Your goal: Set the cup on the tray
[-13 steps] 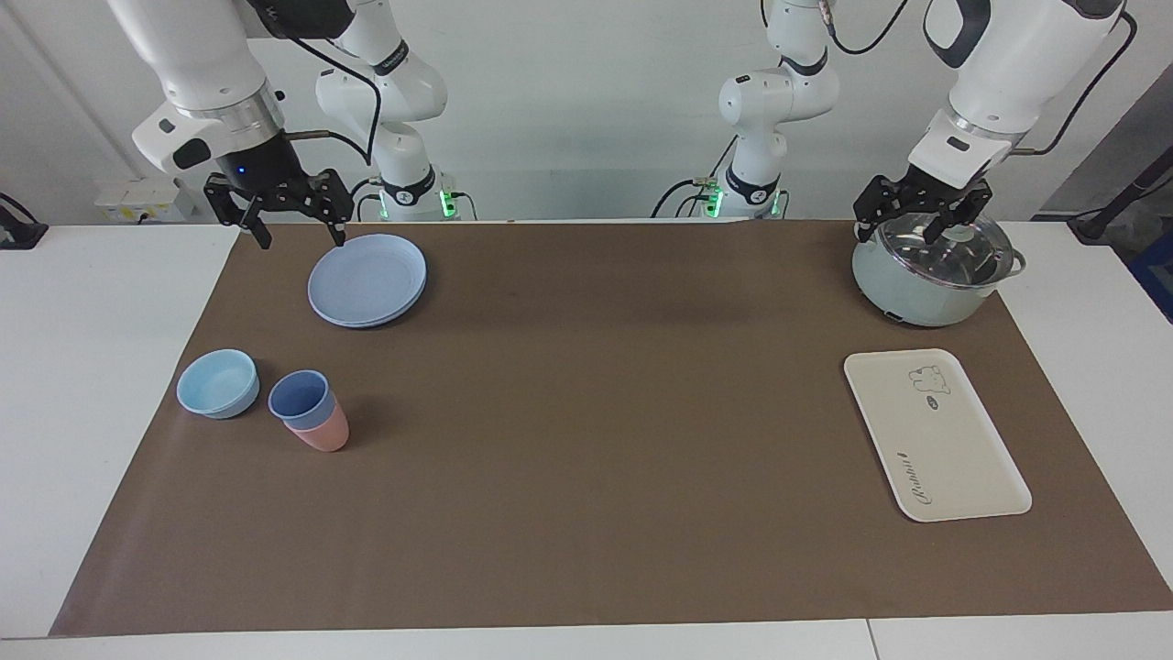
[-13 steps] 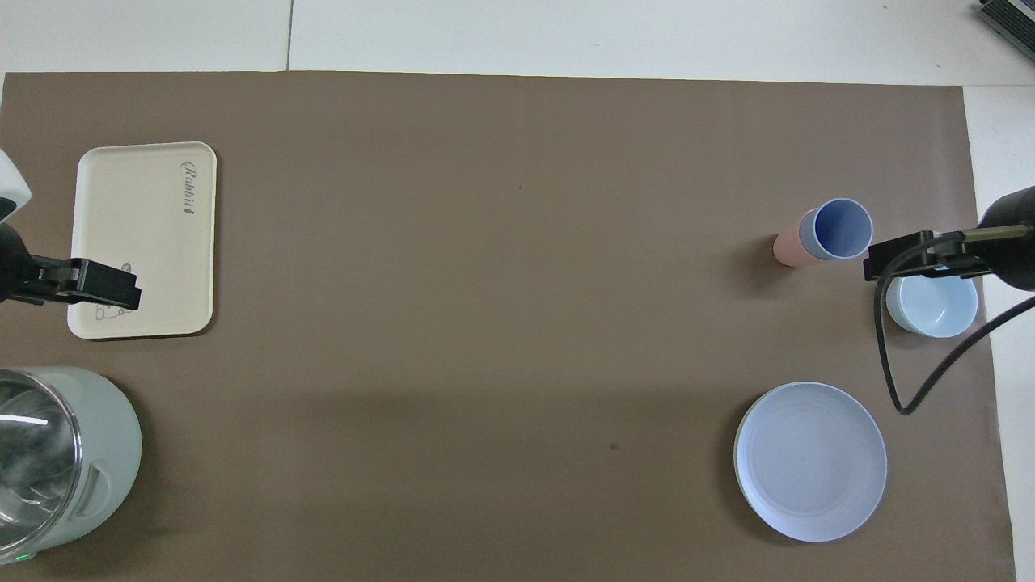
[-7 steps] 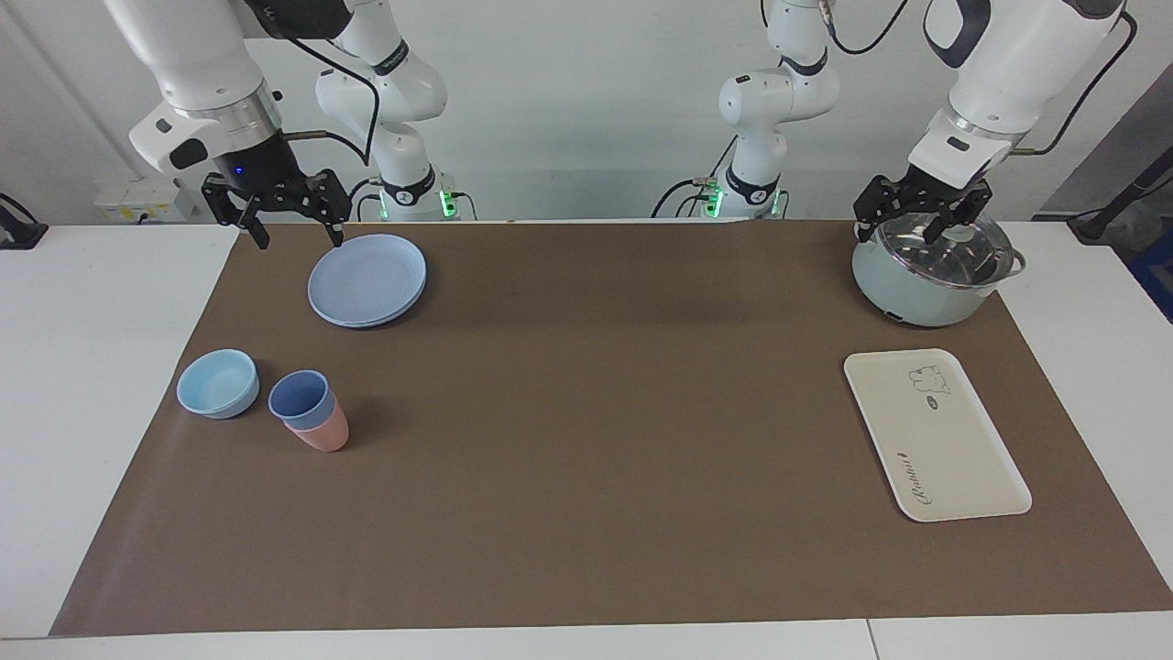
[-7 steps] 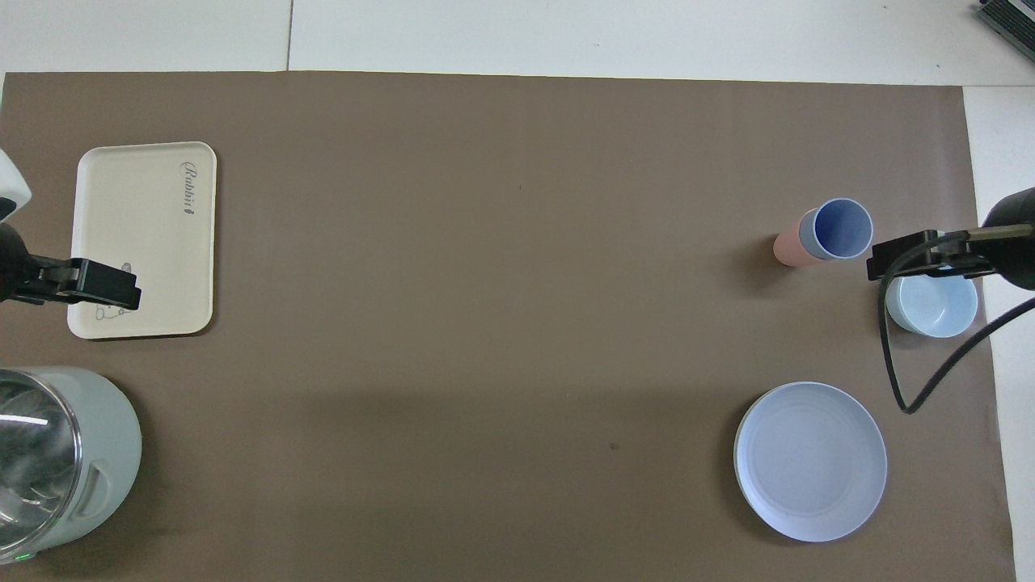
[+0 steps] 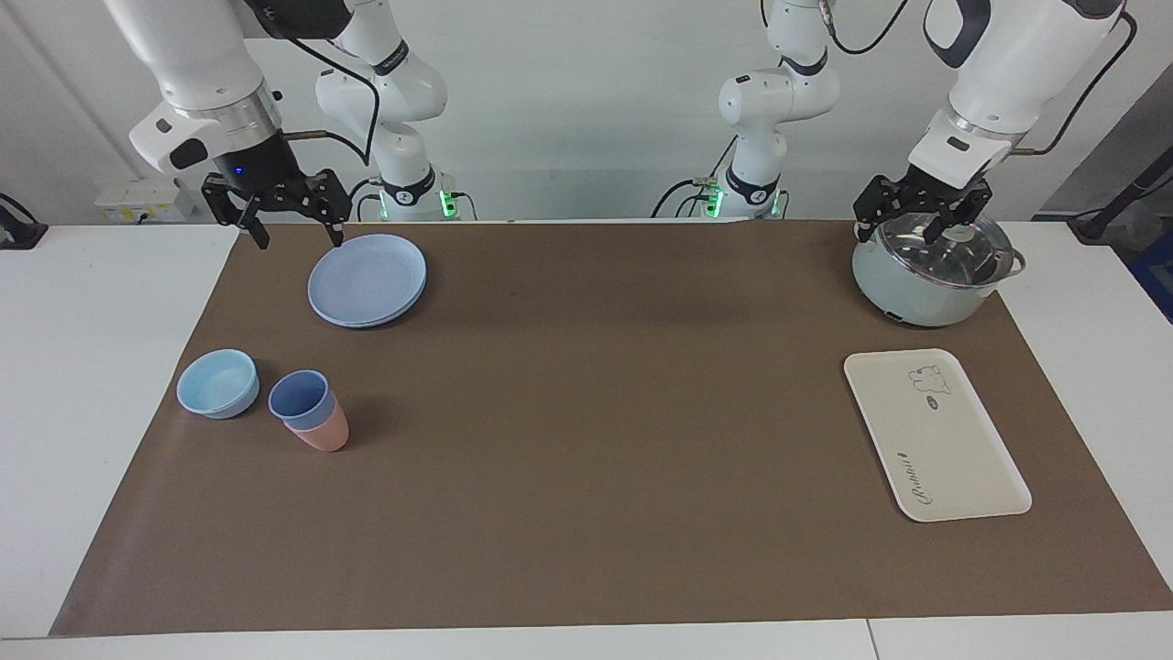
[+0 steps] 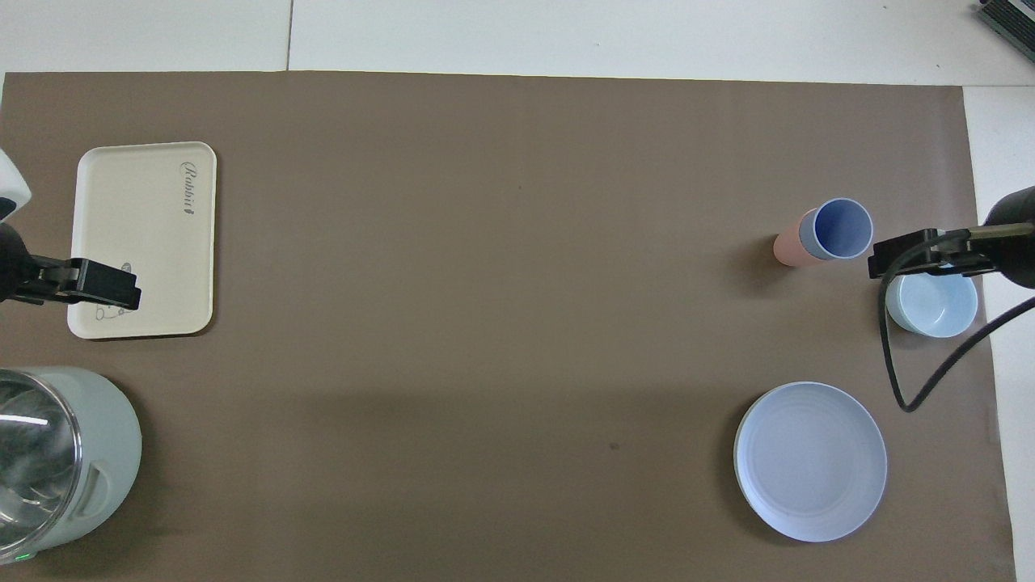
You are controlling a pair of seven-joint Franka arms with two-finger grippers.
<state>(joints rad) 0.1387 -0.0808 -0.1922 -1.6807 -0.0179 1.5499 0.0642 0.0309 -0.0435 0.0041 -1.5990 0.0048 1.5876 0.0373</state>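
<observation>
Black right gripper [image 5: 292, 225], fingers spread and empty, hangs upper left of the facing view; the left gripper [image 5: 919, 214], also spread, waits upper right. Lower left, the cup [image 5: 300, 400] nests in the pink cup [image 5: 323, 434]: probably light, slick plastic, best pinched across its rim. The tray [image 5: 935, 434] lies centre right.

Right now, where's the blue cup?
The blue cup is nested in the pink cup on the brown mat, toward the right arm's end, beside the light-blue bowl and farther from the robots than the round plate.
</observation>
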